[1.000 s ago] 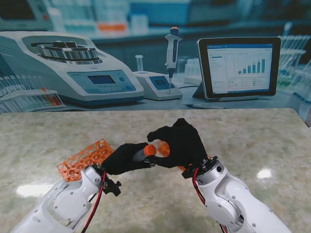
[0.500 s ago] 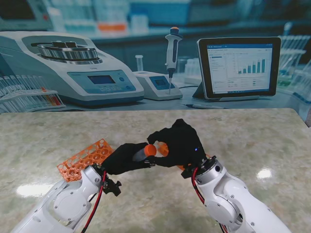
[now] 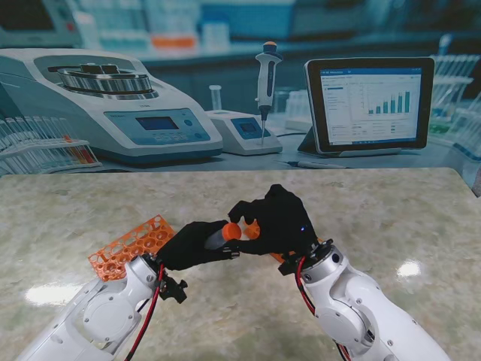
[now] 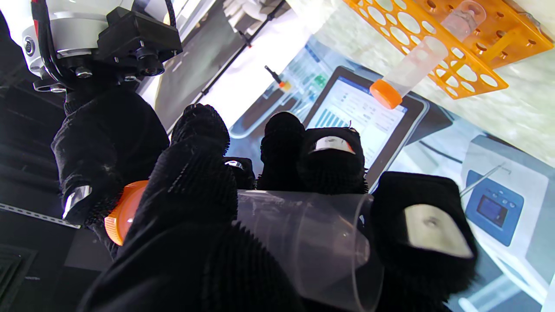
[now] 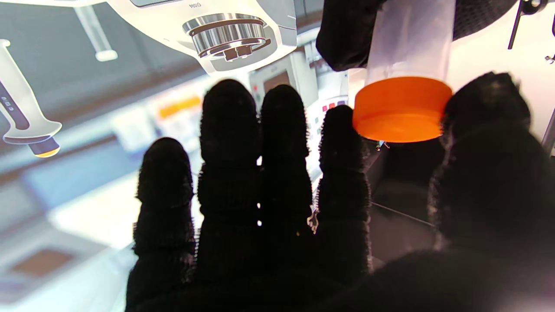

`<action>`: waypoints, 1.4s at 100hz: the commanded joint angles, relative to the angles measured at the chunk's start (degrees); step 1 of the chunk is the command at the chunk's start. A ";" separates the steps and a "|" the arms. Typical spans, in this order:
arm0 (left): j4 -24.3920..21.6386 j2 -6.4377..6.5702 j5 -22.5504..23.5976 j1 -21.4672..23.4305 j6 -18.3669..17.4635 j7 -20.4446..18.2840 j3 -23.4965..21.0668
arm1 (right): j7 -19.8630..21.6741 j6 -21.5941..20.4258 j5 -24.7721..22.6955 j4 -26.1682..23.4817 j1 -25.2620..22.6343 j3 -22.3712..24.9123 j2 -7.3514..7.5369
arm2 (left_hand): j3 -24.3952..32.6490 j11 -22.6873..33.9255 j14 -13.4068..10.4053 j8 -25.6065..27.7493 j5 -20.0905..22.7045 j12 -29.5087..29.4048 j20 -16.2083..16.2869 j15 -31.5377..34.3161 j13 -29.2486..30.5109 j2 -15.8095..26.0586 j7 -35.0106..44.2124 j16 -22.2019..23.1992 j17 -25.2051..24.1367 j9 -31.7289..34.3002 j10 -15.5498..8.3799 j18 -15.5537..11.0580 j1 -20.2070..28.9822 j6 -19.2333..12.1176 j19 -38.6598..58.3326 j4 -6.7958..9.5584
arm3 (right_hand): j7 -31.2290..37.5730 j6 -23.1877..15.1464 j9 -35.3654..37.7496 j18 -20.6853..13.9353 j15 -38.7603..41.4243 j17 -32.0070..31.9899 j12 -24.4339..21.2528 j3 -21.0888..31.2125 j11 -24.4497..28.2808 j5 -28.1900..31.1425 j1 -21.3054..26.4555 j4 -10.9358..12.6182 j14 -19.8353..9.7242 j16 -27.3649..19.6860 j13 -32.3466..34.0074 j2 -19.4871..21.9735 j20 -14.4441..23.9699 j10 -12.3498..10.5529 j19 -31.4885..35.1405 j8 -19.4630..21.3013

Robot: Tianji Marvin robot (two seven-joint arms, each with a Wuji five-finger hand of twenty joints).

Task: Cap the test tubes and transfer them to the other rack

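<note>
My left hand (image 3: 189,245) is shut on a clear test tube (image 3: 216,238), held roughly level above the table. In the left wrist view the tube (image 4: 303,234) lies across my left hand's fingers (image 4: 329,160). An orange cap (image 3: 234,230) sits on the tube's end. My right hand (image 3: 276,219) meets it from the right. In the right wrist view the cap (image 5: 401,108) sits pinched between the index finger (image 5: 340,138) and the thumb (image 5: 481,112). An orange rack (image 3: 129,245) lies at the left. Another orange rack (image 4: 433,30) holds one capped tube (image 4: 412,65).
At the back of the table stand a centrifuge (image 3: 113,105), a small device with a pipette (image 3: 264,75) and a tablet (image 3: 370,101). A sliver of orange (image 3: 279,259) shows under my right wrist. Marble table top (image 3: 391,218) stretches to the right.
My right hand has dropped slightly and closed in a little on the cap. The left hand and its tube have stayed put.
</note>
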 commanded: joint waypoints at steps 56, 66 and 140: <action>-0.58 -0.08 0.09 0.24 -0.25 -0.12 0.28 | 1.10 1.34 1.43 1.62 1.55 -2.25 -0.62 | 0.70 -0.32 -0.59 1.88 0.52 -0.35 -0.78 1.97 2.09 2.89 1.64 0.62 1.65 0.63 -1.58 -6.93 1.76 -2.99 7.78 -0.01 | 5.08 -7.54 6.30 0.42 12.69 2.73 4.43 8.04 6.94 15.30 -0.24 2.22 -0.75 0.62 3.33 5.87 1.73 -2.29 5.43 9.32; -0.55 -0.09 0.10 0.21 -0.22 -0.11 0.30 | 0.89 1.74 1.57 1.87 1.82 -2.72 -0.71 | 0.71 -0.33 -0.59 1.88 0.52 -0.35 -0.79 1.97 2.09 2.84 1.64 0.62 1.66 0.61 -1.62 -6.93 1.80 -2.99 7.77 -0.01 | 5.05 -7.22 6.89 0.61 14.21 2.79 5.11 8.95 8.24 16.77 -1.96 2.91 -0.56 0.69 3.46 5.99 2.06 -2.20 6.10 11.19; -0.34 -0.10 0.07 0.04 -0.26 -0.11 0.36 | 3.33 6.22 4.20 2.23 3.41 -4.59 -1.19 | 0.72 -0.33 -0.57 1.83 0.59 -0.33 -0.79 1.95 2.03 2.81 1.60 0.62 1.66 0.62 -1.56 -6.94 1.82 -3.01 7.82 -0.01 | 17.00 -10.11 8.14 2.11 28.43 4.81 4.51 9.57 25.97 24.33 -16.21 5.94 2.42 -0.04 3.45 17.15 2.85 -0.96 11.89 19.92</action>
